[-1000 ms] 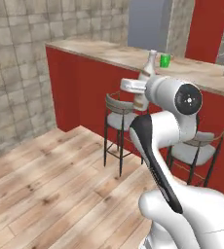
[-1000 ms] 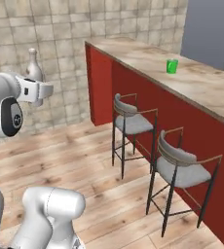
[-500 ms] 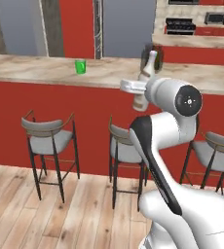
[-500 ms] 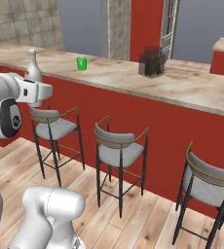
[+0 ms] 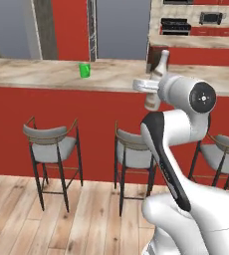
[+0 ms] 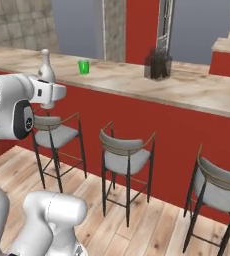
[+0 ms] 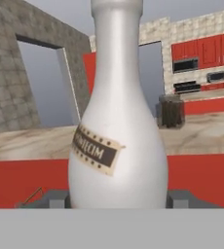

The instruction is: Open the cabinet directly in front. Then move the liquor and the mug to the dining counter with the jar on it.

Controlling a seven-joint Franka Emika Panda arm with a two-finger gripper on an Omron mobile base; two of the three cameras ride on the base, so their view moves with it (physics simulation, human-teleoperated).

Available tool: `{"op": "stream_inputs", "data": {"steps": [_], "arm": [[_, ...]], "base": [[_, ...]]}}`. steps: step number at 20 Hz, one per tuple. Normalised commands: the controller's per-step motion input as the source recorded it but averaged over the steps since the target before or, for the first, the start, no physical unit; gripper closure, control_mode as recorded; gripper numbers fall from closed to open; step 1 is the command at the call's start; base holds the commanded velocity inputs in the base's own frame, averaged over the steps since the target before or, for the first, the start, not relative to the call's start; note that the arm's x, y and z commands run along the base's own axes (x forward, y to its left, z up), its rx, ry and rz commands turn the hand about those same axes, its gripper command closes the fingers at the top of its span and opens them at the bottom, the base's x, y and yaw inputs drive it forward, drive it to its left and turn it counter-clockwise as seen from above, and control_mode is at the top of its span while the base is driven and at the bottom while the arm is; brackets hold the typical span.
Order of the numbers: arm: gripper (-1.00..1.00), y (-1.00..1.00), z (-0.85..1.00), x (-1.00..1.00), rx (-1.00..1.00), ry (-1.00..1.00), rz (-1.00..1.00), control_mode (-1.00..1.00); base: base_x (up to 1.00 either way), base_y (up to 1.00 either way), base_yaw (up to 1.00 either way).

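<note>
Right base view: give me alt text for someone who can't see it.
The gripper holds the pale liquor bottle upright before the long marbled dining counter, where a green mug and dark jar stand apart. Three grey-seated stools line its red front.

Liquor [image 7: 116,131] neck cut off at top of hand view — label [image 7: 95,151] lettering blurred.

The pale liquor [image 7: 116,131] bottle, upright, tan label; the green mug [image 5: 84,70] stands left on the marbled dining counter [image 6: 197,90], dark boxy jar [image 6: 158,64] farther right
</note>
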Motion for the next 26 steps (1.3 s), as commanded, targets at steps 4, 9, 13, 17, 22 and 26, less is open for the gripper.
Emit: {"op": "stream_inputs", "data": {"steps": [4, 9, 13, 17, 22, 26], "arm": [[1.0, 0.0, 0.0, 0.0, 0.0, 0.0, 0.0, 1.0], [1.0, 0.0, 0.0, 0.0, 0.0, 0.0, 0.0, 1.0], [1.0, 0.0, 0.0, 0.0, 0.0, 0.0, 0.0, 1.0], [1.0, 0.0, 0.0, 0.0, 0.0, 0.0, 0.0, 1.0], [1.0, 0.0, 0.0, 0.0, 0.0, 0.0, 0.0, 1.0], [1.0, 0.0, 0.0, 0.0, 0.0, 0.0, 0.0, 1.0]], "base": [[0.06, 1.0, 0.01], [0.17, 1.0, -0.11], [0.19, 1.0, -0.35], [0.24, 0.96, -0.45], [0.1, 0.9, -0.41], [0.0, 1.0, -0.42]]}}
